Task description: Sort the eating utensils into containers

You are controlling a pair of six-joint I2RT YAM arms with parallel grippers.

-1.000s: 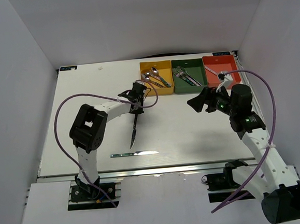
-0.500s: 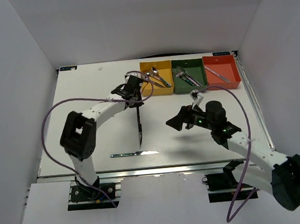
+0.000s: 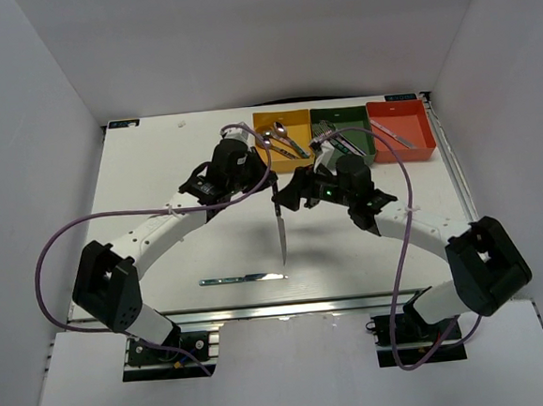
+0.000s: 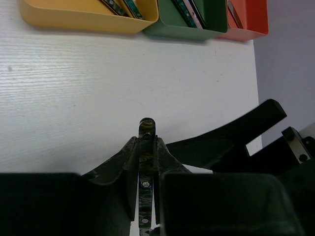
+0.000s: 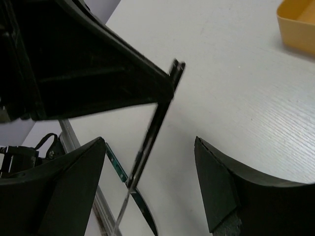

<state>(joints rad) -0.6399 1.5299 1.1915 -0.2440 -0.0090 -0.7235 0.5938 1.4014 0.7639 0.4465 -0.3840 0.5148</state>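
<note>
My left gripper (image 3: 271, 195) is shut on the dark patterned handle of a knife (image 3: 281, 235), which hangs blade-down over the table's middle. In the left wrist view the fingers (image 4: 146, 140) clamp that handle (image 4: 146, 162). My right gripper (image 3: 290, 198) is open right beside it. In the right wrist view its jaws (image 5: 147, 142) stand wide on either side of the hanging knife (image 5: 158, 115) without touching it. A second knife (image 3: 245, 278) with a teal handle lies flat near the front edge, also in the right wrist view (image 5: 115, 166). The yellow bin (image 3: 299, 165) holds spoons, the green bin (image 3: 345, 161) forks, the red bin (image 3: 420, 150) one utensil.
The three bins stand in a row at the back right, and show along the top of the left wrist view: yellow (image 4: 74, 19), green (image 4: 182, 30), red (image 4: 251, 27). Purple cables loop off both arms. White walls enclose the table.
My left arm swung right, carrying the hanging knife toward the centre. My right arm swept left from near the red bin to the knife, its jaws open around it.
</note>
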